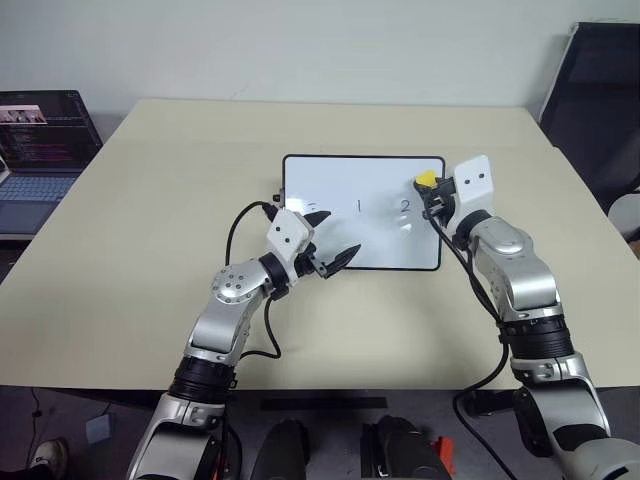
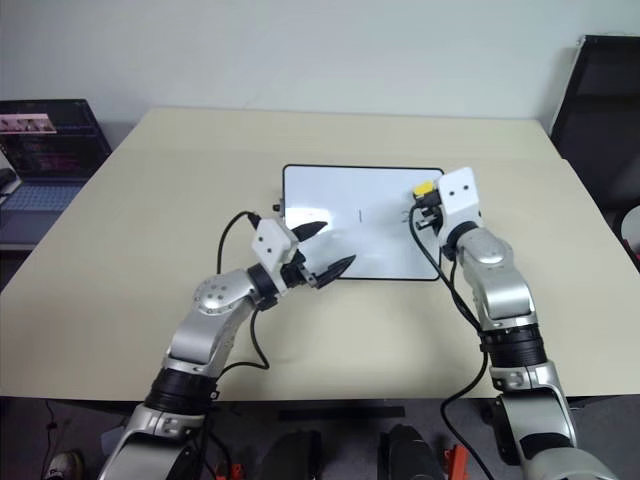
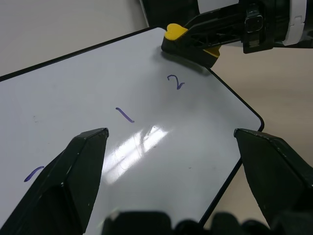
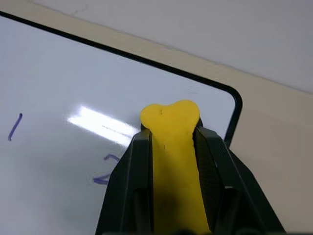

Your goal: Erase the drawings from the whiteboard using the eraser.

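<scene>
Clamped between the right gripper's (image 4: 171, 147) fingers, the yellow eraser (image 4: 171, 127) is held over the whiteboard's (image 1: 370, 180) far right corner, just beyond the "2" of the drawings (image 1: 404, 206). Fingers spread wide and empty, the left gripper (image 1: 335, 262) is seen over the board's near edge, above the beige table (image 1: 150, 200).

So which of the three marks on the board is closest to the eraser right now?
The 2, the mark at the right end of the row. The eraser sits just beyond it near the board's far right corner; the 1 and the squiggle lie farther left.
</scene>
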Robot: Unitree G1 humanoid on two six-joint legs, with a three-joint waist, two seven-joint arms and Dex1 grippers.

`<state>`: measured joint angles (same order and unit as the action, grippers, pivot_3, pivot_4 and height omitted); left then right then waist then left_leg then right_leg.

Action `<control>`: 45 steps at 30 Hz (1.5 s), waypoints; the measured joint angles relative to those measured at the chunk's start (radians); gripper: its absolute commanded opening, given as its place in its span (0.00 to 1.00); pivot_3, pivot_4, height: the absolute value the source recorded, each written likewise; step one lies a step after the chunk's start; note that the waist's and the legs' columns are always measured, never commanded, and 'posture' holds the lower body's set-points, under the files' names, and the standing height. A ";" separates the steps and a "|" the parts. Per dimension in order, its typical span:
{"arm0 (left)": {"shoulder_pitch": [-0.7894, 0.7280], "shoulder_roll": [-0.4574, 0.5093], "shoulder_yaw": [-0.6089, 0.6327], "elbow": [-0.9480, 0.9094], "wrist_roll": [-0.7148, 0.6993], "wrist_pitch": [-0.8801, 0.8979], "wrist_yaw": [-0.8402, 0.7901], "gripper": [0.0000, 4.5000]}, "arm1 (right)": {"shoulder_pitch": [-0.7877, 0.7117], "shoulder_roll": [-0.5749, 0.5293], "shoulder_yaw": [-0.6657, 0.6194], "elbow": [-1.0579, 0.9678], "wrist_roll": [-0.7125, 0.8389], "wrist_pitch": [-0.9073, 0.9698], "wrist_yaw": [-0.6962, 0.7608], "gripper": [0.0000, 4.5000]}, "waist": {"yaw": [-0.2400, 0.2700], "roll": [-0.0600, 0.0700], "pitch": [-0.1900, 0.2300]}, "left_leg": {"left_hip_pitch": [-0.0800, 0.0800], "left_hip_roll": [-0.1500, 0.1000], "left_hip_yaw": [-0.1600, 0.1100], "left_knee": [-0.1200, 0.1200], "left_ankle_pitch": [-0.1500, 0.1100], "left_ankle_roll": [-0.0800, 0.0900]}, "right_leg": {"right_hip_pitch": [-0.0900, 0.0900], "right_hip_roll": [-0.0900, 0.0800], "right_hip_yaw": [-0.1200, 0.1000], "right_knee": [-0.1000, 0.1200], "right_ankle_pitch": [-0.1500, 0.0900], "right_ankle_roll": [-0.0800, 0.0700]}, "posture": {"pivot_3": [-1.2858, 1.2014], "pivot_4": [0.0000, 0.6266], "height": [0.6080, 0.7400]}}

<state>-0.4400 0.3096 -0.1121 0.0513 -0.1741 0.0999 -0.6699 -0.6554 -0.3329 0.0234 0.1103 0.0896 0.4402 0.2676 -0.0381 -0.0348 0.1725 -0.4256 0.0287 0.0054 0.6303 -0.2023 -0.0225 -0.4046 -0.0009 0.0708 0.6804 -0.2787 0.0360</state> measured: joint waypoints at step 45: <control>0.001 0.002 0.001 -0.003 0.004 0.001 0.032 1.00 | 0.252 0.083 0.086 -0.273 -0.075 0.166 -0.013 0.19 | 0.004 0.000 0.000 | 0.001 0.000 -0.002 0.001 0.000 0.000 | 0.001 0.000 0.000 0.001 0.000 0.000 | 0.52 0.24 1.00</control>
<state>-0.4391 0.3111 -0.1115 0.0485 -0.1698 0.1007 -0.6379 -0.4037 -0.2499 0.1097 -0.1632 0.0151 0.6058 0.2544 -0.0341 -0.0348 0.1724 -0.4249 0.0287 0.0037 0.6315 -0.2021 -0.0225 -0.4038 -0.0008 0.0705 0.6813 -0.2787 0.0361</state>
